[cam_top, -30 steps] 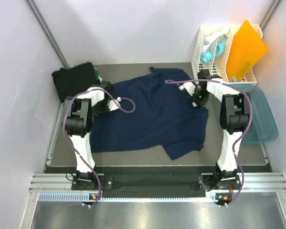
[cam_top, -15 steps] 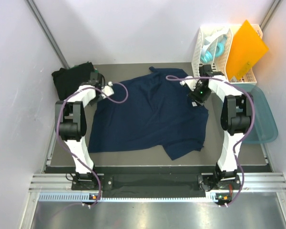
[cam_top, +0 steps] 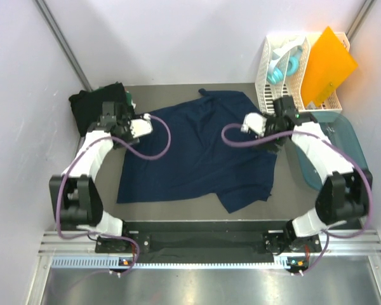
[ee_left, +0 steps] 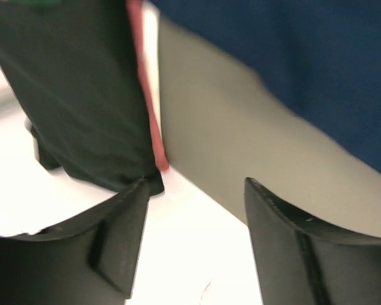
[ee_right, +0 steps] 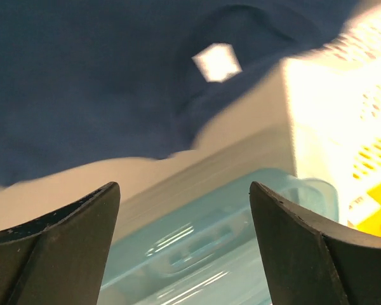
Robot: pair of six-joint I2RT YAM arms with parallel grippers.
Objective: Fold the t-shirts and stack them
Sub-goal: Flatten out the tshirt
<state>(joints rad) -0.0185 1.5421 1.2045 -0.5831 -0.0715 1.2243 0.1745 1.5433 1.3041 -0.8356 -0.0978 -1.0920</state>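
At the far-left corner of the table (cam_top: 178,94), off the hem of the navy t-shirt (cam_top: 200,149), lies a bundle of dark t-shirts (cam_top: 96,105), folded and stacked. The left gripper (cam_top: 109,117) hangs over the gap between that bundle and the navy t-shirt. In the left wrist view its fingers (ee_left: 124,235) stand apart with nothing between them, the dark t-shirts (ee_left: 70,95) to one side, the navy t-shirt (ee_left: 305,63) to the other, and bare table (ee_left: 241,140) in between.

The navy t-shirt lies spread flat on the table, unfolded, collar toward the far-right, with one sleeve sticking out at the near edge.

The right gripper (cam_top: 284,110) sits just off the navy t-shirt's right edge, near its collar. Its fingers (ee_right: 57,241) are likewise parted and empty. The right wrist view shows the navy t-shirt (ee_right: 82,76) with its white neck label (ee_right: 216,61).

Right of the navy t-shirt stands a white slotted rack (cam_top: 286,63) with an orange sheet (cam_top: 327,63) leaning in it. Nearer, a teal tub (cam_top: 352,159) sits beside the shirt's right side.
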